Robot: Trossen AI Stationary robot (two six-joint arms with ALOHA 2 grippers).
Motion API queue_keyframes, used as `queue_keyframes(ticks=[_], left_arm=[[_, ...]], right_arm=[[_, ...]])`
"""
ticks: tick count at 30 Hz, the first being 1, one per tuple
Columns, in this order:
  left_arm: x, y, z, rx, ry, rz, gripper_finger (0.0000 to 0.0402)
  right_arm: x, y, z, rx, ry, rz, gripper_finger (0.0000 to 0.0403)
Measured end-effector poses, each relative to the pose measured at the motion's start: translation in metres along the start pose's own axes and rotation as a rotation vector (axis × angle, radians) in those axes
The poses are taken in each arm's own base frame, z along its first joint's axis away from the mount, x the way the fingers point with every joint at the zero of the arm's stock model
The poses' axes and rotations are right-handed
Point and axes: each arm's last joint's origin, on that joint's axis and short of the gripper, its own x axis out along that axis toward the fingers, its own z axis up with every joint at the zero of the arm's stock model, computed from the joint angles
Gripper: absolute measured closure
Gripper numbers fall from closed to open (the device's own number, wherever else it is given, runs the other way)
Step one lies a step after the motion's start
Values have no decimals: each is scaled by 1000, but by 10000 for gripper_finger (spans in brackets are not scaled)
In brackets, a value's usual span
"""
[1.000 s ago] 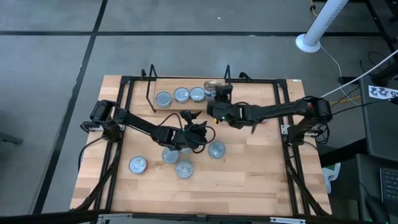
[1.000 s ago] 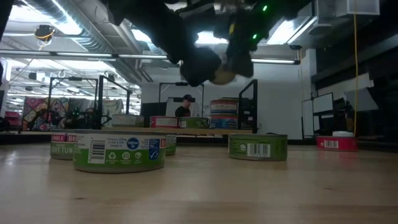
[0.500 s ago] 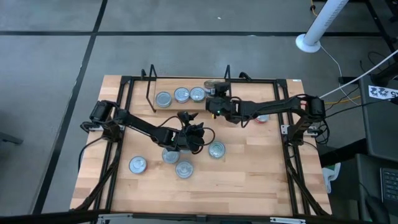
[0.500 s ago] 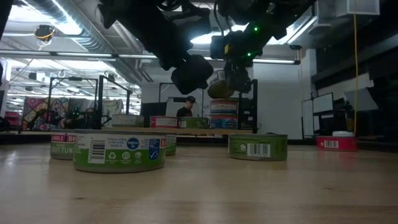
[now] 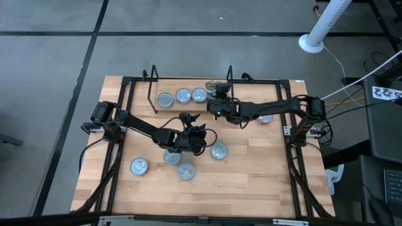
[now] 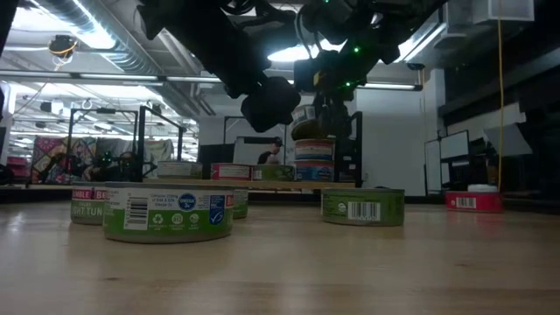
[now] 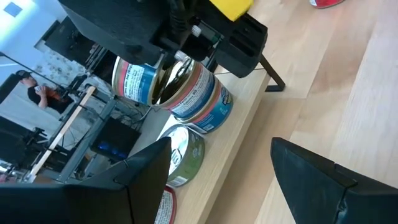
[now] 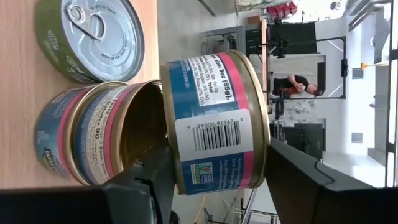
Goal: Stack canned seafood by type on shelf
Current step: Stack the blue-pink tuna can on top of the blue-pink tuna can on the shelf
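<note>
Right arm brings a tin to the shelf

The shelf (image 5: 188, 99) holds three flat tins and a small stack; the right gripper (image 8: 214, 180) clamps a blue-pink tin (image 8: 214, 121) just above that stack, nearer than before. The left gripper (image 7: 217, 171) hangs wide, empty.

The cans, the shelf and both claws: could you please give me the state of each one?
Right claw: shut on blue-pink can, held above the stack on the shelf.
Left claw: open, empty, above the table's middle.
Shelf cans: upright in a row.
Loose cans: upright on the table.
</note>
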Motion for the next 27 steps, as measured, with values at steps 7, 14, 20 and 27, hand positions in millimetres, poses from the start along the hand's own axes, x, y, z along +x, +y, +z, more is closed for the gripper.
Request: queue_keyframes(ticks=[7, 14, 20, 27], left_arm=[[0, 0, 0, 0, 0, 0, 129], [0, 0, 0, 0, 0, 0, 129], [0, 0, 0, 0, 0, 0, 129], [0, 0, 0, 0, 0, -1, 129]], right_arm=[[1, 0, 0, -3, 4, -1, 203], [1, 1, 0, -6, -10, 20, 175], [2, 4, 0, -12, -27, 43, 148], [2, 3, -1, -12, -8, 23, 143]])
